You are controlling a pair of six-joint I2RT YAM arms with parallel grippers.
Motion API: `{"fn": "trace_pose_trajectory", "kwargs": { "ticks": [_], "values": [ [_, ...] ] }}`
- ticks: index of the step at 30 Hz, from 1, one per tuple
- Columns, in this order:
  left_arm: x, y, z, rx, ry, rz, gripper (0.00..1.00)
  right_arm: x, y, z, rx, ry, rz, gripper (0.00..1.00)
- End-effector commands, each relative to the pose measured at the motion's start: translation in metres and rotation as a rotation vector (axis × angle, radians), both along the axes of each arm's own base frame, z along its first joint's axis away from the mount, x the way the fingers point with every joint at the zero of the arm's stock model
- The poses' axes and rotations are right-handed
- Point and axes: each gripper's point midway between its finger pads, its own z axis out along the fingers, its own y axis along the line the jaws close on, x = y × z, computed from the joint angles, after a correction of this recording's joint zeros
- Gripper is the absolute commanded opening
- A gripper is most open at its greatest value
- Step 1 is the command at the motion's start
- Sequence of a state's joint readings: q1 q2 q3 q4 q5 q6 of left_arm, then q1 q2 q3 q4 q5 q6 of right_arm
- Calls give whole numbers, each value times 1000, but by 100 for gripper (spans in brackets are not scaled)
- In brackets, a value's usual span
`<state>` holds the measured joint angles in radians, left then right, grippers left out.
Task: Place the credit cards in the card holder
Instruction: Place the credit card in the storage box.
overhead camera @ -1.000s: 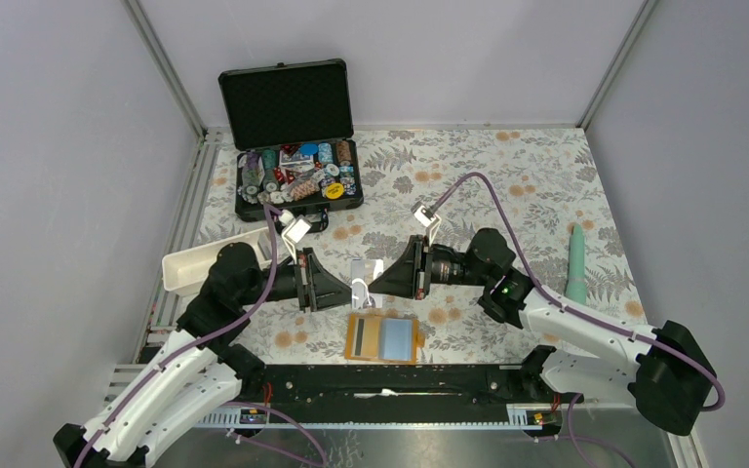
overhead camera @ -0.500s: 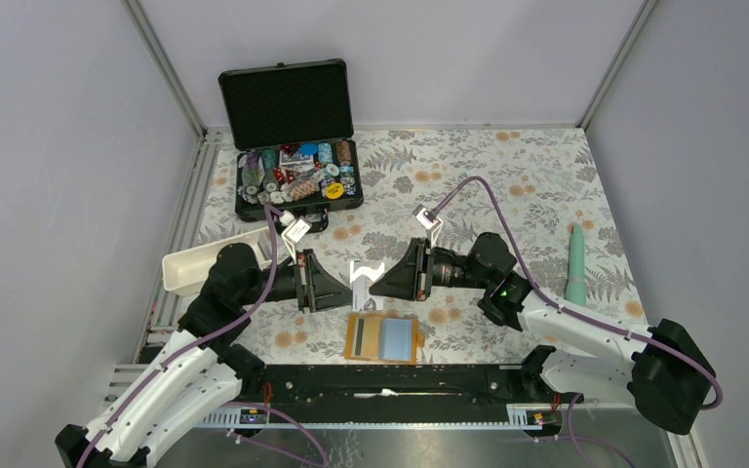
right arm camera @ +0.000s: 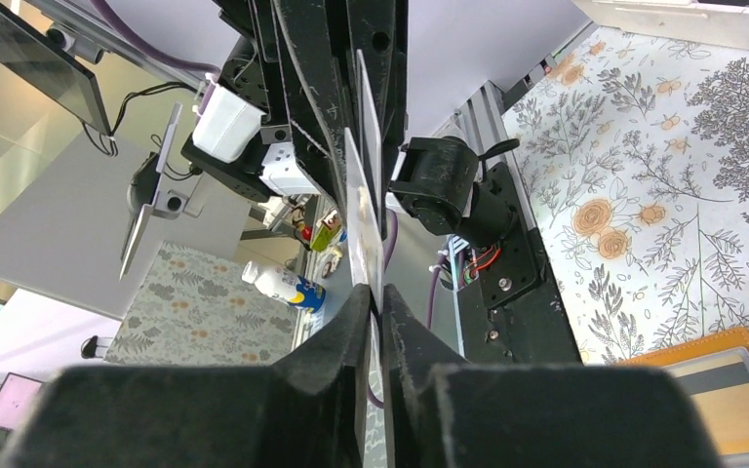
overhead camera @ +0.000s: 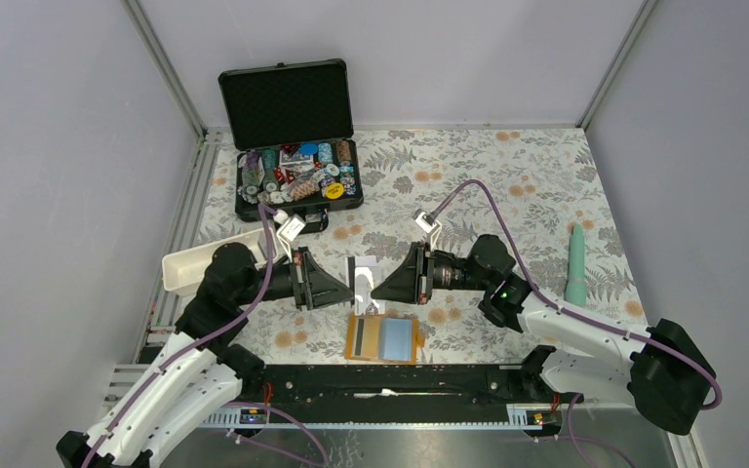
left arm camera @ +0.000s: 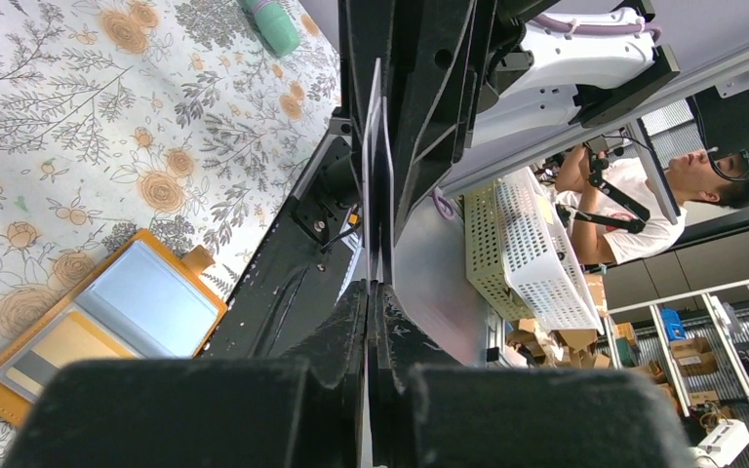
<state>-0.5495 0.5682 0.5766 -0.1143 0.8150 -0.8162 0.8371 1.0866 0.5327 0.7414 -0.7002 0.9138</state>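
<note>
Flowered cloth (overhead camera: 507, 185) covered the table inside the grey-walled booth. At the back left a black case (overhead camera: 288, 102) stood open, with poker chips (overhead camera: 297, 180) heaped in its lower half. A white tray (overhead camera: 200, 263) lay in front of it toward the left rail, and a teal-green tool (overhead camera: 576, 263) lay well off to the right.

At the front edge, between the two arms, the orange wallet (overhead camera: 383, 338) lay open and flat on the cloth. It had a blue-clear sleeve on its right half and a striped card (overhead camera: 358, 336), tan with one dark band, on its left half.

Just behind the wallet and raised off the cloth, the left gripper (overhead camera: 353, 291) and the right gripper (overhead camera: 374, 290) pointed at each other, tips nearly meeting. Between them a pale card (overhead camera: 364, 273) was held level, apart from the wallet.

From the left wrist camera, the left fingers (left arm camera: 254, 409) were pressed almost together, with the thin card reaching edge-on from between them. The right wrist camera showed much the same, with the right fingers (right arm camera: 254, 409) pinched nearly closed on a pale card. A second pale sliver showed just beyond it, against the other gripper. I could not tell whether that was a separate card.
</note>
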Motion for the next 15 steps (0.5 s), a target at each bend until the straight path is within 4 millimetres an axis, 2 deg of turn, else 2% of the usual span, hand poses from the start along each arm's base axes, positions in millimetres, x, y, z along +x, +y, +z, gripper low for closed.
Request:
{"fn": "trace_pose_trajectory", "kwargs": {
  "ticks": [1, 7, 15],
  "values": [
    [-4, 2, 34, -60, -112, -11, 0, 3, -2, 3, 8, -21, -7, 8],
    [12, 15, 26, 24, -118, 100, 0, 5, -4, 1, -8, -22, -28, 5],
    [32, 29, 24, 41, -85, 168, 0, 7, -11, -6, -37, -25, -66, 2]
  ]
}}
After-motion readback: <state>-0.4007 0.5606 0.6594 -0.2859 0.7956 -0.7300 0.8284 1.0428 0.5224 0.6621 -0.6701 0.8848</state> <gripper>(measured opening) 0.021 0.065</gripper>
